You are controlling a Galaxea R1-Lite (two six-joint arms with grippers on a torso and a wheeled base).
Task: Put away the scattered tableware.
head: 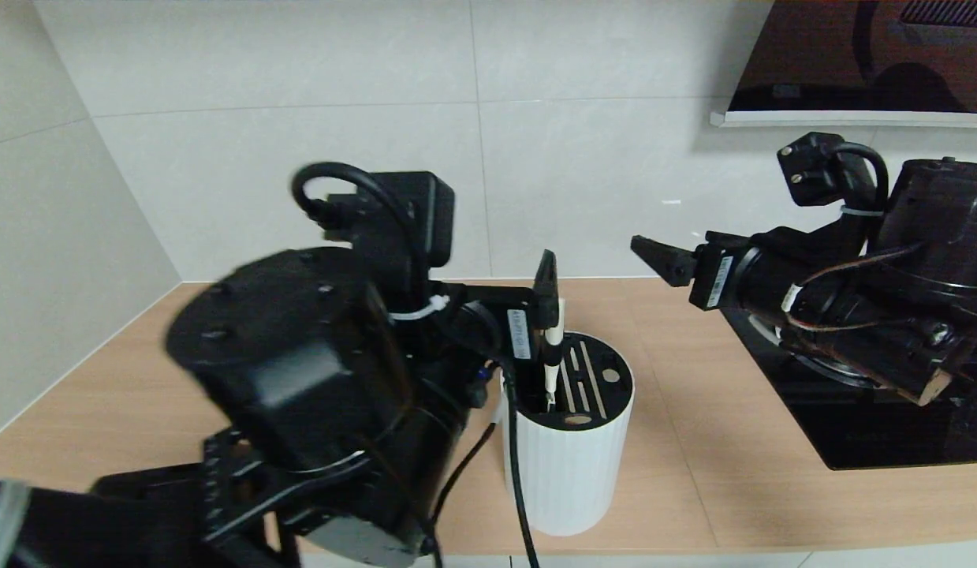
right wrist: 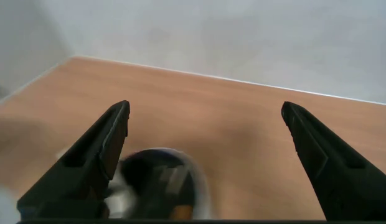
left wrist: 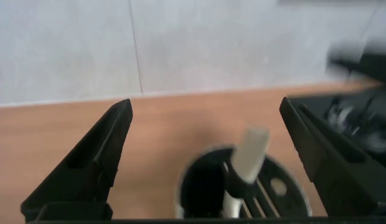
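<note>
white ribbed holder (head: 571, 465) stands upright on the wooden counter (head: 693, 473), near its front edge. its black top has slots and round holes. a white-handled utensil (head: 553, 347) stands in one slot, handle up and leaning a bit, its lower end down in the slot and out of sight. the left gripper (left wrist: 205, 118) hangs right over the holder with jaws spread wide. in the left wrist view the utensil's handle sits between the two fingers (left wrist: 87, 168) with a gap on both sides, touching neither. the right gripper (right wrist: 205, 112) is up in the air well right of the holder, near the black cooktop (head: 866, 442), pointing toward the holder, jaws also spread, nothing in them. the holder shows blurred low between its fingers in the right wrist view. grey tiled wall (head: 535, 158) behind the counter.
</note>
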